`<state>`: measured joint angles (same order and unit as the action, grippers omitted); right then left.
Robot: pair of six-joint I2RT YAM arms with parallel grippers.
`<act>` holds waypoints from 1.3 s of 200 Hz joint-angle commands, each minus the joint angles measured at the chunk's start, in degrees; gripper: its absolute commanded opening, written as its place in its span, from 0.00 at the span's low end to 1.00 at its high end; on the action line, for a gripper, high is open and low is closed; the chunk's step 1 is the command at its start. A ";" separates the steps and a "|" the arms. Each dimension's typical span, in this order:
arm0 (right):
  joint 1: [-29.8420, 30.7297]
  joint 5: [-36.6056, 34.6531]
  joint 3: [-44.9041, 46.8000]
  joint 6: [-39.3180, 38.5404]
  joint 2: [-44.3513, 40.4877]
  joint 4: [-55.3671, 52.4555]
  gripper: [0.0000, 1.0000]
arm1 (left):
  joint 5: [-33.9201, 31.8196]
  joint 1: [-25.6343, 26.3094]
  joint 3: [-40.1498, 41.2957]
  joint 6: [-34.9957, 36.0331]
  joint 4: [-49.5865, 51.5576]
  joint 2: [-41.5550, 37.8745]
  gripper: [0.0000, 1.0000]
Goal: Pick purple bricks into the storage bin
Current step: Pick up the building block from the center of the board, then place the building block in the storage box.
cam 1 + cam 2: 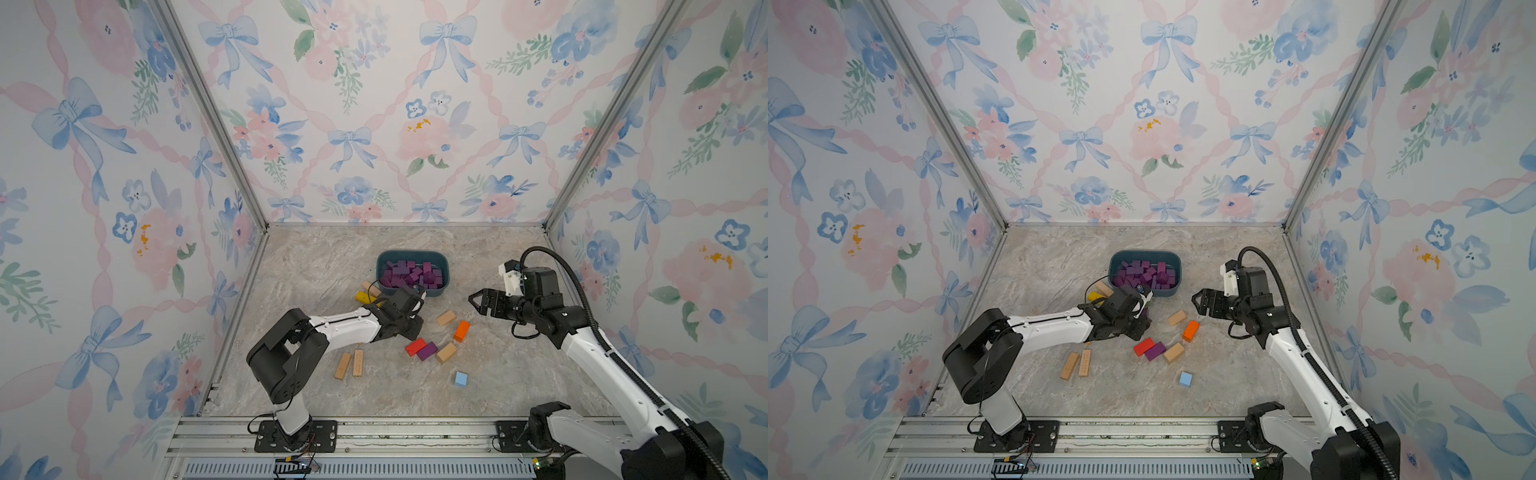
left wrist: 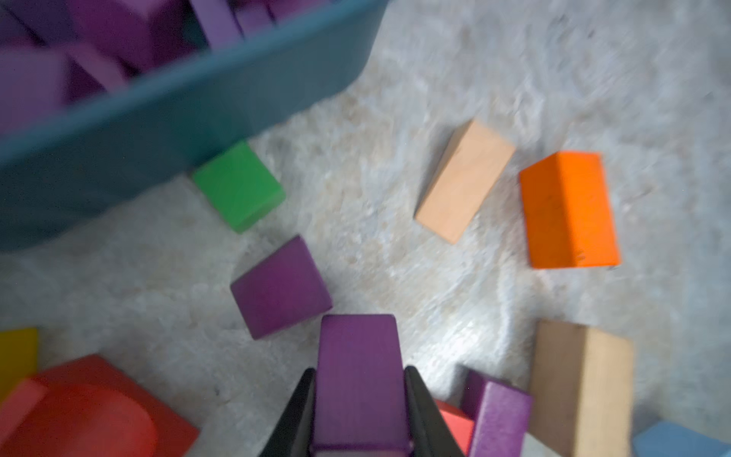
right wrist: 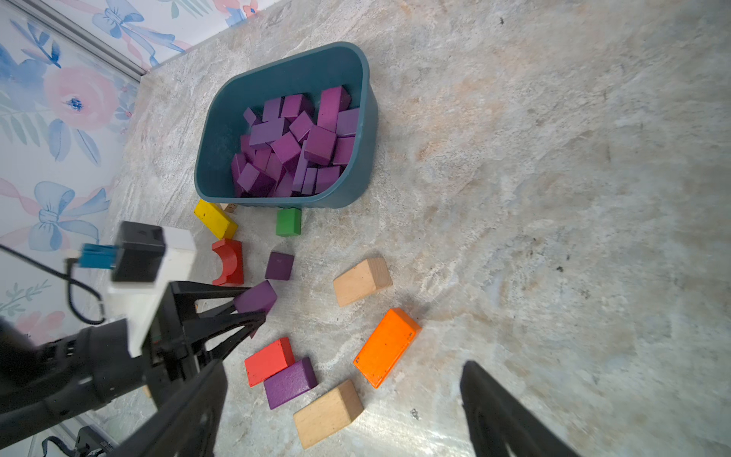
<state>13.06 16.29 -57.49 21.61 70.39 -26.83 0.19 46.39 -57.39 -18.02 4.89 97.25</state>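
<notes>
The storage bin stands at the middle back, piled with several purple bricks. My left gripper hovers just in front of the bin, shut on a purple brick held low over the table. A purple cube lies between that gripper and the bin wall. A purple bar lies against a red brick nearer the front. My right gripper hangs open and empty to the right of the bin, above the table.
Around the loose purple bricks lie an orange brick, two tan blocks, a light blue cube, two tan bars, a green cube, a red arch and a yellow bar.
</notes>
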 commanded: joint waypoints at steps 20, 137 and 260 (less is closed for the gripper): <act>-0.59 0.62 1.39 0.58 0.06 -0.75 0.91 | -2.48 -2.61 -6.56 1.92 -0.10 -3.00 0.27; -0.61 0.42 4.91 0.67 -2.68 -0.94 0.92 | -1.93 -13.73 -25.28 3.42 -0.07 14.93 0.27; 3.46 -8.12 4.57 -3.30 -3.49 -0.16 0.95 | -12.36 -11.63 -23.85 3.45 -0.20 7.74 0.98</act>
<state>14.61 10.33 -52.84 19.88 64.29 -27.27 -8.73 33.39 -83.15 -15.16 4.54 110.67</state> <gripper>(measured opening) 0.950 0.979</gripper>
